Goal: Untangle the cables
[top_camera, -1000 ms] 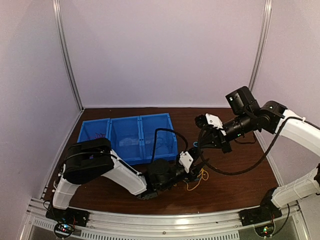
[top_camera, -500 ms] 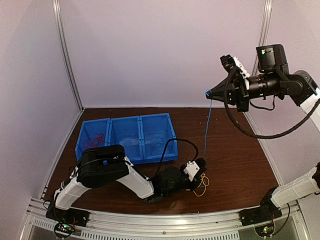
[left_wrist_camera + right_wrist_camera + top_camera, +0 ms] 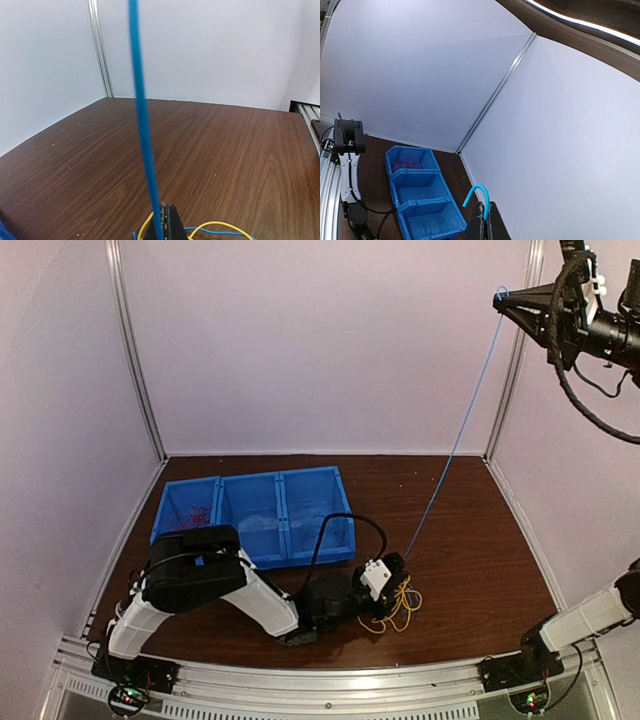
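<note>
A light blue cable (image 3: pixel 455 435) runs taut from my right gripper (image 3: pixel 503 297), raised high at the upper right, down to my left gripper (image 3: pixel 396 570) low on the table. The right gripper (image 3: pixel 485 214) is shut on the cable's curled end (image 3: pixel 479 192). The left gripper (image 3: pixel 167 220) is shut, with yellow cable showing in the seam of its jaws. The blue cable (image 3: pixel 142 125) rises just beside its left finger. Loose yellow-orange loops (image 3: pixel 400 603) lie on the table by the left gripper and also show in the left wrist view (image 3: pixel 220 225). Red cables (image 3: pixel 195 512) lie in a bin.
A blue bin with three compartments (image 3: pixel 283 502) stands left of centre; the red cables are in its left compartment and thin pale wires (image 3: pixel 422 227) in its right one. A thick black arm cable (image 3: pixel 345 525) loops over the left arm. White walls enclose the brown table (image 3: pixel 480 560).
My right gripper has risen and moved right, from well above the table to the top right corner, pulling the blue cable out long and taut. The left gripper stays low on the yellow cable.
</note>
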### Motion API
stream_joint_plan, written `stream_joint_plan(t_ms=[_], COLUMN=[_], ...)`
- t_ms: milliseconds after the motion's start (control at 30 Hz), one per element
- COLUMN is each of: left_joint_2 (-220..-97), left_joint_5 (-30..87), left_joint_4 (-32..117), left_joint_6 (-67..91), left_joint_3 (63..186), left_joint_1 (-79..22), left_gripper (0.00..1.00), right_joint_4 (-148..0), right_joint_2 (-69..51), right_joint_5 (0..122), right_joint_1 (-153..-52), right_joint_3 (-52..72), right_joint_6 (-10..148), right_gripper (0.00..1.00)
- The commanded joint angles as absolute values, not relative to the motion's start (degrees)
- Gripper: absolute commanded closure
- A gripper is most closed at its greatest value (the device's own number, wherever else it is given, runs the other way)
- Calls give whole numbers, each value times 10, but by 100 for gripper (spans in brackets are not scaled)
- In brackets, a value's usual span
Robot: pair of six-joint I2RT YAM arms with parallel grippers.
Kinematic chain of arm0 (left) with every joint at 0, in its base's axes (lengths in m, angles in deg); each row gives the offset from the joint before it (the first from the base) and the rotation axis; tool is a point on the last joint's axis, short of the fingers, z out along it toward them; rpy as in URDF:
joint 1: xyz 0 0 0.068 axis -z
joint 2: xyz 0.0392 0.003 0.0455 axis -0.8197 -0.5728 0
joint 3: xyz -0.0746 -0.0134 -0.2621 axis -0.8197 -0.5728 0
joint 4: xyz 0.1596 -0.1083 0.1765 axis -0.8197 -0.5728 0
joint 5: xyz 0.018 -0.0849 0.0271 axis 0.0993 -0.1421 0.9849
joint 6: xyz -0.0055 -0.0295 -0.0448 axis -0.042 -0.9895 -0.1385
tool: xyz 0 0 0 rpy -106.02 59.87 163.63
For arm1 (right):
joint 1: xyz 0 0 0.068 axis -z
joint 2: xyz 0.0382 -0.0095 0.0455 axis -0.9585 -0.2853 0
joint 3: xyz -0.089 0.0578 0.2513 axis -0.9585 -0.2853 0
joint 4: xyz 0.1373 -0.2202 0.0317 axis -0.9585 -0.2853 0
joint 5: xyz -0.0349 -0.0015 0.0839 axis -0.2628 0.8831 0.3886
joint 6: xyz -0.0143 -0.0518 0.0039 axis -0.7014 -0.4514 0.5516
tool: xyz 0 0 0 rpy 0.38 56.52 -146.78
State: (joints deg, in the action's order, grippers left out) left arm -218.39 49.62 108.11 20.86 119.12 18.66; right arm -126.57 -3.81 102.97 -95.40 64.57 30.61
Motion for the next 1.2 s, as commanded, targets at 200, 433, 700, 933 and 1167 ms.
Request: stream_joint_plan(t_ms=[200,433,700,933,1167], left_joint_2=[-2152,-2032,-1980,-1979,-1985], left_joint_5=[500,499,438,398,402], left_joint_4=[968,982,780,760,799], left_joint_6=[225,238,196,182,172], left_joint_3=[1132,1037,1086,1082,1069], left_joint_1=[174,175,175,175,175], left_gripper=[99,97,95,92,92], right_joint_4=[-1120,-1080,-1007,-1160,-1248], right_joint_2=[-6,103,184,139,98], right_joint_5=[772,702,672,883,1036], right_joint_1=[-930,-925,-866,-788,-842], right_joint_3=[573,228,-154,-181,-154], right_joint_6=[320,304,319,162,70], right_gripper=[100,100,100,42,25])
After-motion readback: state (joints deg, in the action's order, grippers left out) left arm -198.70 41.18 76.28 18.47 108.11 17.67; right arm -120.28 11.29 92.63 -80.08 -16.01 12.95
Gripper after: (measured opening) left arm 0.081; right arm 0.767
